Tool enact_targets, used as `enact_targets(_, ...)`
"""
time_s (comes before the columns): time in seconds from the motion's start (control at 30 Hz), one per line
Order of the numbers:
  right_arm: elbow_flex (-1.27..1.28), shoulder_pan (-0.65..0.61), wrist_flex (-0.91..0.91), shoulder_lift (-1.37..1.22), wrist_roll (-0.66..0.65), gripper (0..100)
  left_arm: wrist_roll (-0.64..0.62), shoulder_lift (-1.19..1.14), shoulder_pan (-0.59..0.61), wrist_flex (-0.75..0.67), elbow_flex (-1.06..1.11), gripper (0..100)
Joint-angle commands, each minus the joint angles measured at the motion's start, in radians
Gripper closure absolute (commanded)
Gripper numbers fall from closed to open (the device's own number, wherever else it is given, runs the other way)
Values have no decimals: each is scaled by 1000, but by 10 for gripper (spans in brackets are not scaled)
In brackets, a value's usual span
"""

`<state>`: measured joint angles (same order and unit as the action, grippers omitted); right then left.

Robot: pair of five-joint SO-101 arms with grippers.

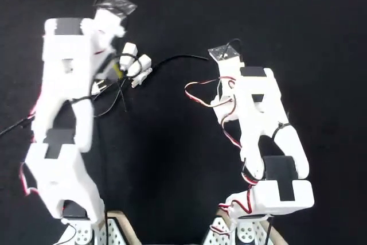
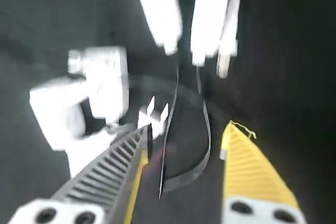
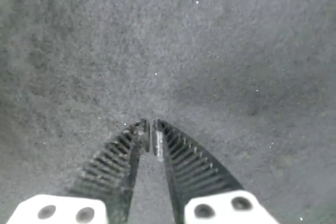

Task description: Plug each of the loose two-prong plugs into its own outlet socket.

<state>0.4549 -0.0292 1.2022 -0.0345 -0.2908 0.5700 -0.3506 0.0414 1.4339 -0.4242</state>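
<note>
Lining up on the small white two-prong plug (image 2: 156, 113) is, by my judgement, the step in hand, going by where the left claw (image 2: 186, 129) is hanging. Its ribbed, yellow-backed jaws are standing wide apart and gripping nothing, with the plug's two metal prongs showing just beside the tip of one jaw. The plug is lying on the black felt tabletop (image 3: 220, 35) among thin black cables (image 2: 203, 129), next to a chunky white plastic block (image 2: 102, 85) that may be a socket body; blur is making this hard to confirm. Two long white plastic cable-end housings (image 2: 160, 9) are lying farther off, side by side. The right claw (image 3: 153, 132) is sitting with jaws together on nothing, over bare felt well apart from the cluster. Note for a good grasp: the left claw is needing to centre on the plug's body rather than the prongs, while keeping the cable loop out from between the jaws, so the prongs are ending up free to face a socket.
</note>
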Motion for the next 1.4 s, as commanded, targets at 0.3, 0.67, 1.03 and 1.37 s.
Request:
enact_targets(0.3, -12, -11, -11, 1, -6, 984, -267, -313, 5, -488, -153, 791)
enact_targets(0.67, -12, -11, -12, 1, -9, 984, -296, -595, 4, -417, -489, 791)
enact_targets(1.03, -12, -11, -12, 1, -5, 984, -153, -703, -27, -58, -802, 867)
enact_targets(1.37, 5, -5, -46, 1, -3, 984, -170, -700, -27, 222, -1109, 973)
